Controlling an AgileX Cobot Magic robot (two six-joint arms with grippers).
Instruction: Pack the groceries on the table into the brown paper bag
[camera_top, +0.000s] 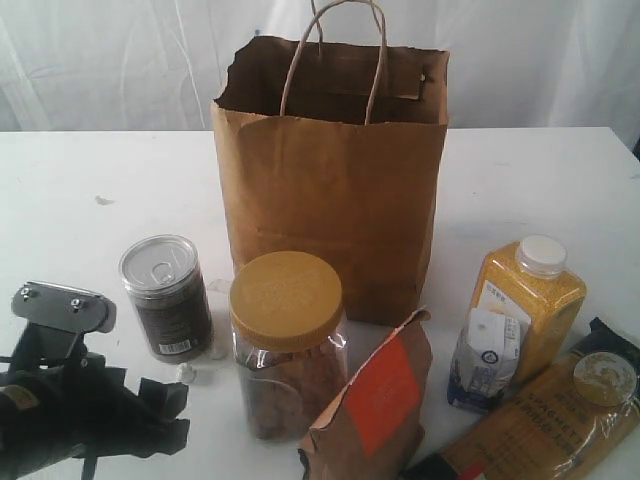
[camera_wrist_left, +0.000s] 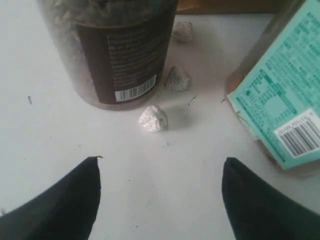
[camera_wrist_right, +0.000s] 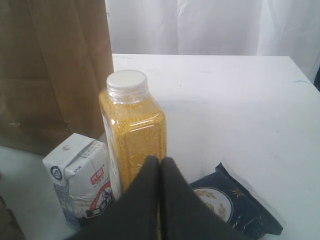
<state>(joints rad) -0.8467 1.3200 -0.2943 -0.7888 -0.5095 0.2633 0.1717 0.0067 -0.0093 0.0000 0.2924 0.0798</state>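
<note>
The brown paper bag (camera_top: 330, 180) stands open-topped at the middle of the table (camera_top: 520, 180). In front of it are the dark can (camera_top: 165, 297), the tan-lidded jar (camera_top: 287, 345) and the brown pouch (camera_top: 375, 400). To the right are the white-blue carton (camera_top: 485, 360), the yellow bottle (camera_top: 527, 295) and the spaghetti packet (camera_top: 545, 420). My left gripper (camera_wrist_left: 161, 167) is open low over bare table, short of the can (camera_wrist_left: 120, 50) and the jar (camera_wrist_left: 280, 100), with nothing between its fingers. My right gripper (camera_wrist_right: 160, 161) is shut and empty, just short of the bottle (camera_wrist_right: 132, 125) and the carton (camera_wrist_right: 82, 175).
Three small white lumps (camera_wrist_left: 153, 118) lie on the table between the can and the jar. The left arm (camera_top: 70, 400) fills the front left corner. White curtains hang behind the table. The spaghetti packet (camera_wrist_right: 235, 200) lies beside the shut right fingers.
</note>
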